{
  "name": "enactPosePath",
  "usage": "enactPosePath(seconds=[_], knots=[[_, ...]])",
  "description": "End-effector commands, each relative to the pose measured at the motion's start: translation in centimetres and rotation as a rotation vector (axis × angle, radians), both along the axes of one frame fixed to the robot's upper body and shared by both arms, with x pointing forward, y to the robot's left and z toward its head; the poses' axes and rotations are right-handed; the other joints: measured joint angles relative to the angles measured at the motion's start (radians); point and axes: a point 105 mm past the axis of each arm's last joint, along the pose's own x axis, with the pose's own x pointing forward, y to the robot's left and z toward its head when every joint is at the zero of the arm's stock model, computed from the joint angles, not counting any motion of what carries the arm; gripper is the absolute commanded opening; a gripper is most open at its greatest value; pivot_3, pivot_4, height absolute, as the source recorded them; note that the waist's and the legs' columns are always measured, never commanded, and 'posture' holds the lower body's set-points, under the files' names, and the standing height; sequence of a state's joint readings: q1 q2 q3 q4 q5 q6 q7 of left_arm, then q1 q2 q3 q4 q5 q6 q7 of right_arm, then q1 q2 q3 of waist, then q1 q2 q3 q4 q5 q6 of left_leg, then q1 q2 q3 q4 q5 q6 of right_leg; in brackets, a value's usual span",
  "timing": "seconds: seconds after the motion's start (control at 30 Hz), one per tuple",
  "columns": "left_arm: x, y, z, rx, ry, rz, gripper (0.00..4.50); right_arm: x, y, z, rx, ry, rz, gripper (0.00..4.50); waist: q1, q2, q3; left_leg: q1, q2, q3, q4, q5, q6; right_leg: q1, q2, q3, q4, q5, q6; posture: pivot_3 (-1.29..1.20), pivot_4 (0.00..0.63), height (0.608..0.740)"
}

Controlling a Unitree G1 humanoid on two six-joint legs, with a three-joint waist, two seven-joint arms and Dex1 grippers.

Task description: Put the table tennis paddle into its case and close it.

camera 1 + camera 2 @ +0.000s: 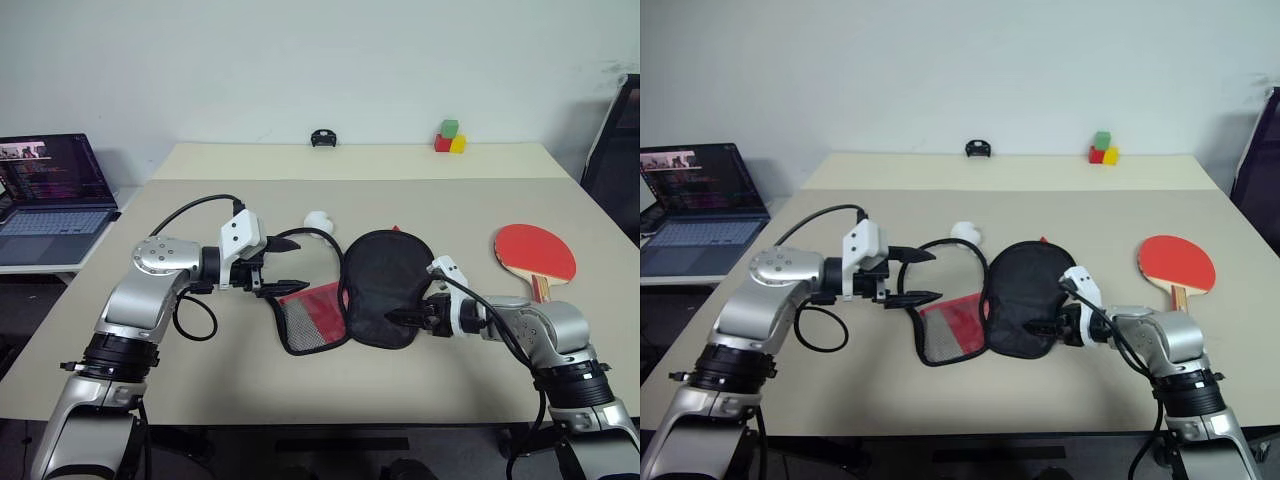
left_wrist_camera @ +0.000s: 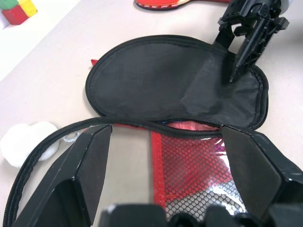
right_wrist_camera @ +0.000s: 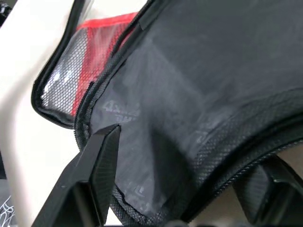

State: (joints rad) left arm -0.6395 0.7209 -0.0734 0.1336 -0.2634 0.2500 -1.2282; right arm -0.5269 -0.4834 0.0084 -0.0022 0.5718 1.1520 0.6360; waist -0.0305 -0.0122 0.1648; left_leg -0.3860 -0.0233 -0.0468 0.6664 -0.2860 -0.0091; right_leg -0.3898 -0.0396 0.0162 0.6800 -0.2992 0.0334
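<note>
While the case (image 1: 375,290) lies unzipped and spread on the tabletop (image 1: 250,385), the left tool (image 1: 283,263) hovers beside its red mesh half, fingers apart. The right tool (image 1: 403,318) sits at the black half's edge, fingers seemingly apart. The table tennis paddle (image 1: 536,254) rests well apart, at the right.

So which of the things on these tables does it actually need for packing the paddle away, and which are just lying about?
Belongs to the job:
- table tennis paddle
- case, lying open
- left gripper, open
- right gripper

Just lying about:
- white lobed object
- red, green and yellow blocks
- small black object at the far edge
- laptop
</note>
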Motion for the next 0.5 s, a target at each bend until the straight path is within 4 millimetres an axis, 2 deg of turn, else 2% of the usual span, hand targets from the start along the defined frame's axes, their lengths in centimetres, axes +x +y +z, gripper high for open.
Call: enactPosePath(seconds=[0.03, 0.5], knots=[[0.2, -0.1, 1.4, -0.006, -0.06, -0.005, 4.01, 1.7, -0.3, 1.7, 0.074, -0.044, -0.078, 3.28, -0.002, 0.0, 0.0, 0.0, 0.0, 0.0, 0.0, 0.0, 0.0, 0.0, 0.0, 0.0, 0.0, 0.0, 0.0, 0.0, 0.15, 0.74], [0.4, 0.2, 1.5, -0.001, -0.063, 0.003, 4.01, 5.6, 0.2, 0.9, 0.107, -0.048, -0.2, 3.28, -0.005, 0.0, 0.0, 0.002, 0.0, 0.001, 0.0, 0.0, 0.0, 0.0, 0.0, 0.001, 0.001, 0.0, 0.0, 0.0, 0.15, 0.74]])
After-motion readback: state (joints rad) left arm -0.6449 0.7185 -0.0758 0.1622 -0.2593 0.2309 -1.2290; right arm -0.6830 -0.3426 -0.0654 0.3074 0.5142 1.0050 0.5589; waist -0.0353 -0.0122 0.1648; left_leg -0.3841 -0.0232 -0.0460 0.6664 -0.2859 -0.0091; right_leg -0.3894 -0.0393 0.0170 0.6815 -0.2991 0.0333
